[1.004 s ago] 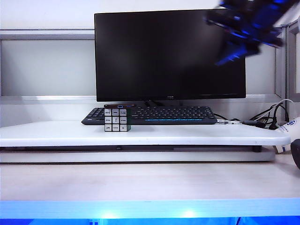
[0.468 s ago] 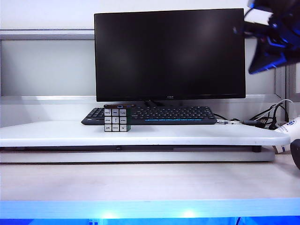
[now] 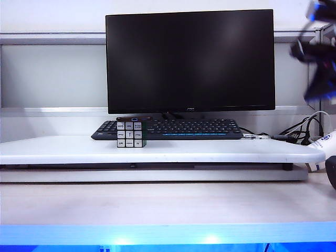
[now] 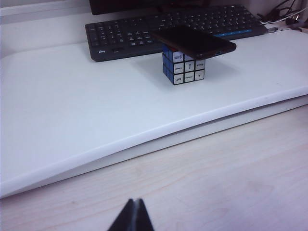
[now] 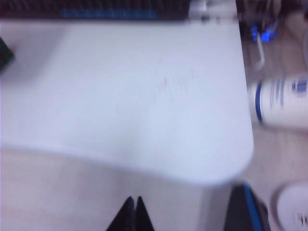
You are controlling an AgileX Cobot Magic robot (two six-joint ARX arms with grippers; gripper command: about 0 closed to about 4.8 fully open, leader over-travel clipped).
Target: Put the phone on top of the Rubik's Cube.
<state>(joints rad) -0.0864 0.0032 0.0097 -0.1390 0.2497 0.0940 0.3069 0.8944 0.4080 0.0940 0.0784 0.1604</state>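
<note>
Exterior: I see the phone [image 3: 134, 119] lying flat on the Rubik's Cube [image 3: 130, 134], on the white bench [image 3: 220, 151] just in front of the keyboard [image 3: 199, 128], below the monitor [image 3: 190, 60]. My right tool [image 3: 318, 52] is a blur high at the far right.
Left wrist: the phone [image 4: 194, 41] overhangs the cube [image 4: 183, 67] on both sides; my left tool [image 4: 134, 216], fingers pressed together, sits low over the near wooden bench, holding nothing.
Right wrist: blurred; right tool [image 5: 133, 214] pinched closed and empty above the bench's right corner [image 5: 144, 96], a white bottle [image 5: 281, 100] beside it.
</note>
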